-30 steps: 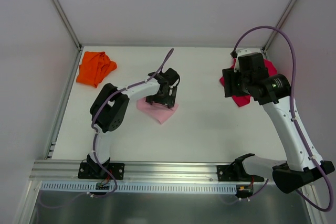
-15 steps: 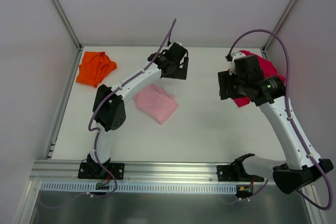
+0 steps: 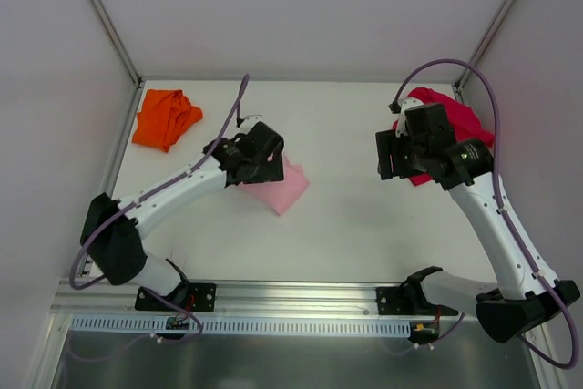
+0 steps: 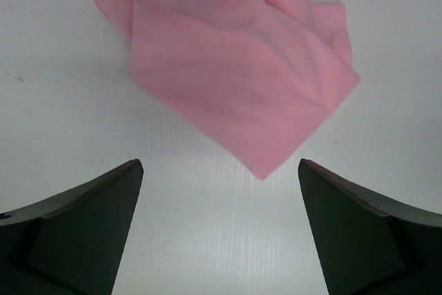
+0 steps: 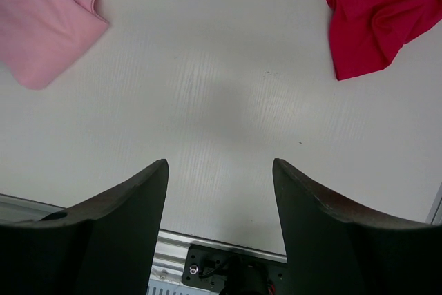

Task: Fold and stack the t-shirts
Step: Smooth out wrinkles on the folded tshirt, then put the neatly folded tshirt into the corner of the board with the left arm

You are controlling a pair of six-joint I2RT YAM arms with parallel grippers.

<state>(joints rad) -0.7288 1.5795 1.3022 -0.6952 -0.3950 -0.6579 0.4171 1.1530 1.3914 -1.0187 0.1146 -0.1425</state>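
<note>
Left jaws: spread fully wide, gripping nothing, hanging above the folded light pink cloth t-shirt (image 4: 235,67) without touching it. Right jaws: parted, not fully, empty, over bare white surface (image 5: 221,101) between the pink tee and the crumpled crimson red cloth t-shirt (image 5: 376,18).

Only in the top view: bright orange cloth t-shirt (image 3: 166,117), bunched in the far left corner, well apart from both arms. Pink tee left of the middle, partly hidden under the left arm (image 3: 255,154). Red tee near the far right corner, partly covered by the right arm (image 3: 428,148).

In the left wrist view: pink tee lying flat in layers, one corner pointing down toward the gap between the two dark fingers (image 4: 69,233). In the right wrist view: a pink corner at upper left, a red hem at upper right, plain surface between.

White walls close on the far, left and right sides; metal rail (image 3: 301,296) along the near edge. Broad bare stretch between pink and red tees, and from the pink tee toward the rail.
</note>
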